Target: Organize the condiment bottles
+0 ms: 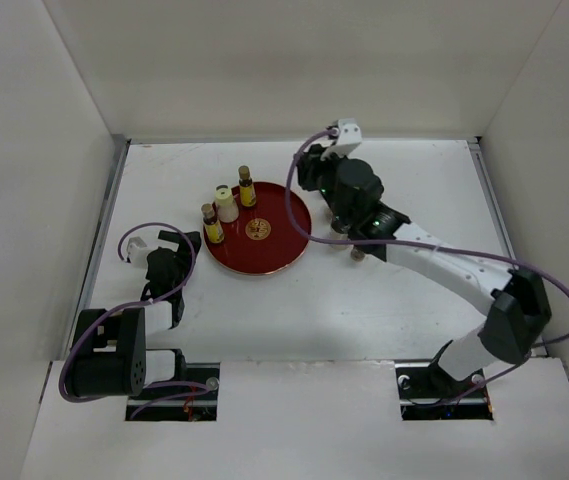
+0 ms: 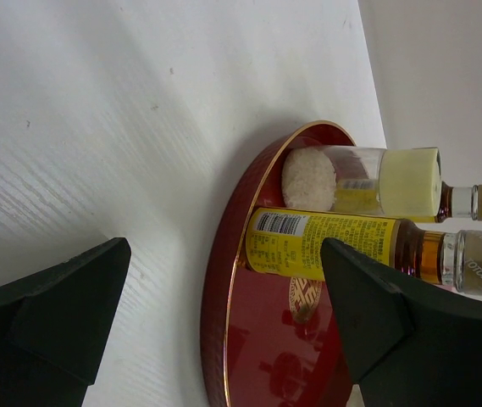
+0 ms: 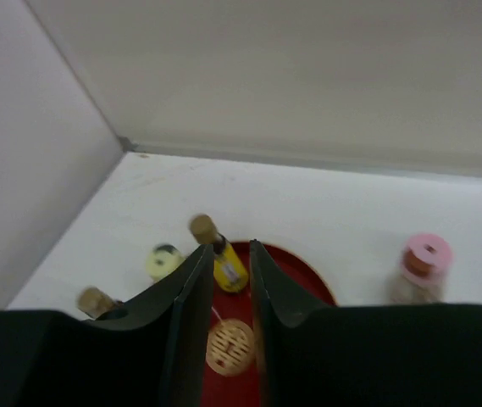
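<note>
Gaping wide, the left pincer (image 2: 224, 248) hung low over the white tabletop (image 2: 96, 127) toward the left edge. Its two black fingers (image 2: 63, 314) were well apart and pinched nothing. Just past their tips rose the gold-lined rim of the round red tray (image 2: 213, 339), which sat left of the tabletop's middle. On the tray's left part a slanting row of three stood upright, running from the left-edge side toward the far edge. The near bottle (image 2: 296, 246), closest to the left pincer, wore a yellow label and showed amber at its neck. The cream bottle (image 2: 393, 182) stood just beside it in the middle of the row, pale from base to cap. The far bottle (image 1: 247, 190), also yellow-labelled and with a tan cap, ended the row nearest the far edge.

The right pincer (image 3: 228, 248) hovered above the tray's right side, with the right arm (image 1: 444, 265) reaching in slantwise from the near right corner. Its fingers stood close together with only a slim gap between them, and nothing was caught in that gap. One of the yellow-labelled pair showed through it, well beyond the tips. Off the tray, on bare tabletop, stood the pink bottle (image 3: 425, 267), upright, pink-capped and apart from the other three. The top view did not show it, so I could not tell which edge it stood nearest.
</note>
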`<state>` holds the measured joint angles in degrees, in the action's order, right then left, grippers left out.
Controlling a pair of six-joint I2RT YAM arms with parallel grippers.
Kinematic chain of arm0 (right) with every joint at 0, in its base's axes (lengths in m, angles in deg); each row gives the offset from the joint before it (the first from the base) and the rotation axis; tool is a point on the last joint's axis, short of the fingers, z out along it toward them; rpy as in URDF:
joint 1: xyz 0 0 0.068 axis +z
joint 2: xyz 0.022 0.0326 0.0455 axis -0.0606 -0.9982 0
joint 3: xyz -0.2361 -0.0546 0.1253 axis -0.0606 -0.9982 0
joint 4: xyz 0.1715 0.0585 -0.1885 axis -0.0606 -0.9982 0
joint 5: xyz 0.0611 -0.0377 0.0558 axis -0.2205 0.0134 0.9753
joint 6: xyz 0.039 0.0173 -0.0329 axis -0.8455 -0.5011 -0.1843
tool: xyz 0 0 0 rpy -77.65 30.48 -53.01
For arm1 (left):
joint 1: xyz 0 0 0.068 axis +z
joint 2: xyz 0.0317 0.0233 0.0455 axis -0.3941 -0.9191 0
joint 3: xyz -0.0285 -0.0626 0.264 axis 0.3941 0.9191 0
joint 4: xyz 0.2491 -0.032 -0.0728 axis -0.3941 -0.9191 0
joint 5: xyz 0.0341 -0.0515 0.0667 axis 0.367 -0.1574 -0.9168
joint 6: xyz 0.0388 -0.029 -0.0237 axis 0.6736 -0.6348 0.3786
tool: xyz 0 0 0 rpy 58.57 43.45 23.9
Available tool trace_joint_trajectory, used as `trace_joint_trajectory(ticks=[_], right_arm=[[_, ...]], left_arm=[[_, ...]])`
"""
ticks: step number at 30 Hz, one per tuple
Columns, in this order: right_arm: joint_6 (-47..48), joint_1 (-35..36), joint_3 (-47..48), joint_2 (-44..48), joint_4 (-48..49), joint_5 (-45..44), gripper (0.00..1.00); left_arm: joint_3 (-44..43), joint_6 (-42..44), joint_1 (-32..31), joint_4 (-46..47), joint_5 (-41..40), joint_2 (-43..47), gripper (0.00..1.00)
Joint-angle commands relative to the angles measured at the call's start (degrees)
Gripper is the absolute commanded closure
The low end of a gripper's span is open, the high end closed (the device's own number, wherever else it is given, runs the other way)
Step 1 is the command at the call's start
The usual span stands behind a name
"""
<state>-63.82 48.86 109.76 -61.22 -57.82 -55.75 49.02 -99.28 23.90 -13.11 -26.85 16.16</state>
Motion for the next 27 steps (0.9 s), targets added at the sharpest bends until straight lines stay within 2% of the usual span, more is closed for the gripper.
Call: trace_joint_trajectory(ticks=[1, 6, 14, 27], right_arm=[[-1.78, -3.15, -10.48, 6.13, -5.09, -4.16, 0.71], [-4.34, -8.51, -18.14, 13.09, -15.2, -3.47, 0.6], [-4.08, -10.54, -20.97, 12.13, -16.44, -3.82, 0.43], [-4.51, -11.24, -16.66, 4.22, -14.25, -0.66, 0.54]], left_arm=[[-0.77, -0.42, -0.2, 3.0, 0.32, 0.39, 0.0], [-1.47, -0.6, -0.91, 3.35, 0.58, -1.63, 0.0], [-1.47, -0.6, -1.17, 4.05, 0.85, -2.07, 0.0], [-1.56, -0.69, -1.43, 4.05, 1.02, -2.16, 0.0]])
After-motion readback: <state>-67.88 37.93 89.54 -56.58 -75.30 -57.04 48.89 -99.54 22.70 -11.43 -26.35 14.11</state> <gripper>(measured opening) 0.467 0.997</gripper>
